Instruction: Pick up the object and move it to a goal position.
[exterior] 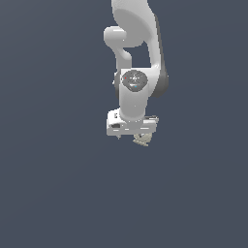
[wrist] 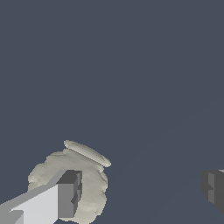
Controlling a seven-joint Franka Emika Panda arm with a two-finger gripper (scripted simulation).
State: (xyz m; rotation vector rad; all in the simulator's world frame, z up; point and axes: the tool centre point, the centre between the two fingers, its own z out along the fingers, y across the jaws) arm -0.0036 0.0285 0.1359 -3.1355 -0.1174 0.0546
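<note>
The white Panda arm (exterior: 138, 58) reaches down the middle of the exterior view, its gripper (exterior: 140, 138) pointing downward over a plain dark blue-grey surface (exterior: 58, 193). The object (exterior: 142, 140), a small lumpy beige-olive piece, shows just beneath the gripper's body, slightly toward the exterior view's right; whether it rests on the surface or hangs above it cannot be told.

In the wrist view the gripper (wrist: 142, 192) stands with its jaws wide apart. One grey finger pad (wrist: 69, 194) lies over the object (wrist: 89, 175), seemingly touching its side, while the other pad (wrist: 213, 189) sits well apart from it, with bare surface between. The object's flatter flared rim is tilted, on its far edge from the pad.
</note>
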